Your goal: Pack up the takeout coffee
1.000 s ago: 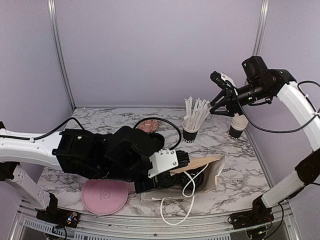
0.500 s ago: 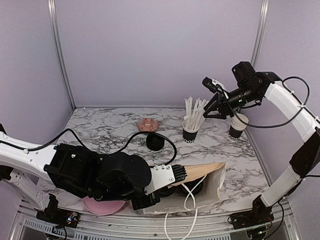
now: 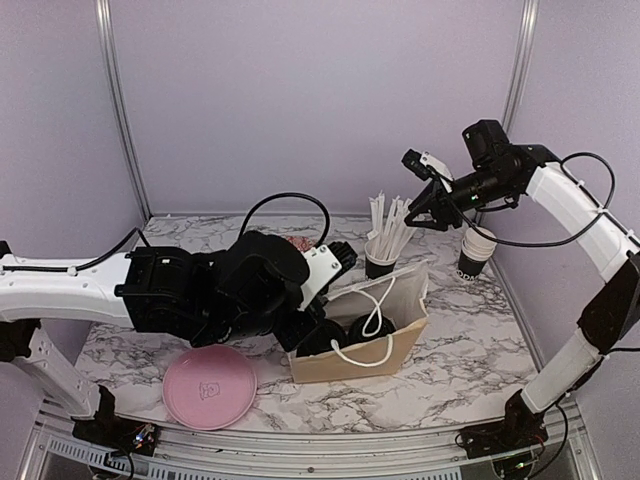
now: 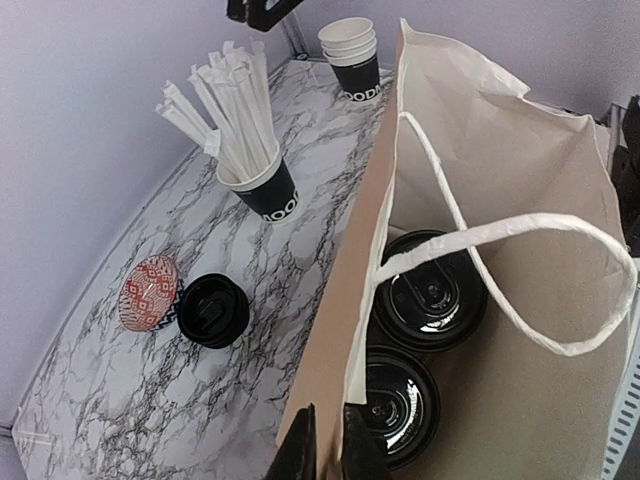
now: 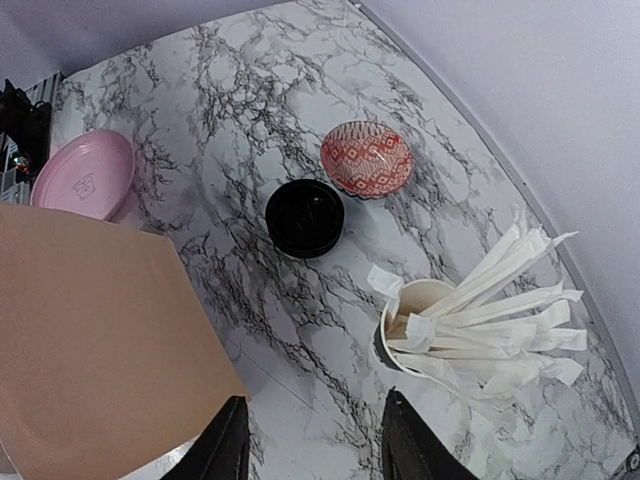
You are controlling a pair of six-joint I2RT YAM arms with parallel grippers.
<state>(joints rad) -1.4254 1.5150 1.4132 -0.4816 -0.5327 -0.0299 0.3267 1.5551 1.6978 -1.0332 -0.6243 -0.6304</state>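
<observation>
A brown paper bag (image 3: pixel 372 345) with white handles stands upright near the table's middle. Two takeout coffee cups with black lids sit inside it, side by side; their lids show in the top view (image 3: pixel 345 335). My left gripper (image 3: pixel 338 272) is shut on the bag's back wall near its rim, fingertips pinching the paper (image 4: pixel 325 445). My right gripper (image 3: pixel 415 190) is open and empty, high above the straw cup (image 5: pixel 420 325), with its jaws partly apart (image 5: pixel 315 440).
A stack of lidless black cups (image 3: pixel 476 250) stands at the back right. The black cup of white straws (image 3: pixel 382 262) is behind the bag. Loose black lids (image 4: pixel 212 310), a red patterned dish (image 4: pixel 150 292) and a pink plate (image 3: pixel 210 385) lie to the left.
The bag has gone from lying on its side to standing upright. My left gripper rose and moved back with the bag's wall in it. The right arm barely moved.
</observation>
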